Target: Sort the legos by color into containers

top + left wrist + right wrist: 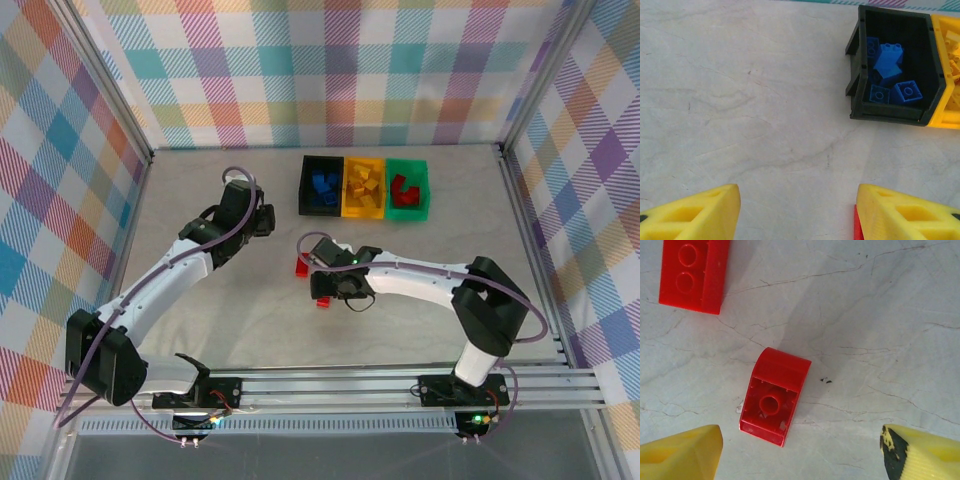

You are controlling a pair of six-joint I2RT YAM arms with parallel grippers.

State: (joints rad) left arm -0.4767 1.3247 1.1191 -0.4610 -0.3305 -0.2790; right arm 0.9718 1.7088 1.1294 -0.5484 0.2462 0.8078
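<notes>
While I am looking down from above, the three containers are sitting in a tight row at the far middle of the table [230,320]: the black bin [308,186] is holding blue legos [322,184], the yellow bin [364,210] yellow legos [362,184], and the green bin [424,190] red legos [403,189]. One loose red lego [302,266] and a second loose red lego [323,300] are lying on the pale surface beside the right gripper [322,280], whose jaws are hiding under its wrist; the left gripper [262,222] is hanging near the black bin, its fingers too dark to separate. Through the left wrist camera, the left gripper's smooth yellow fingers [700,212] are standing apart with bare marbled tabletop between them, grasping nothing; a thin red sliver [856,226] is peeking beside the right-hand finger, too cut off to identify. The glossy black bin is showing its blue studded bricks, and its yellow neighbour is running off the frame. Through the right wrist camera, the right gripper's fingers [680,452] are spread wide and released, touching nothing. An upturned red brick [772,397], hollow underside up and one end curved, is lying just ahead of them, apart from both. A two-stud red brick [692,272] is lying farther off, clipped by the top edge.
</notes>
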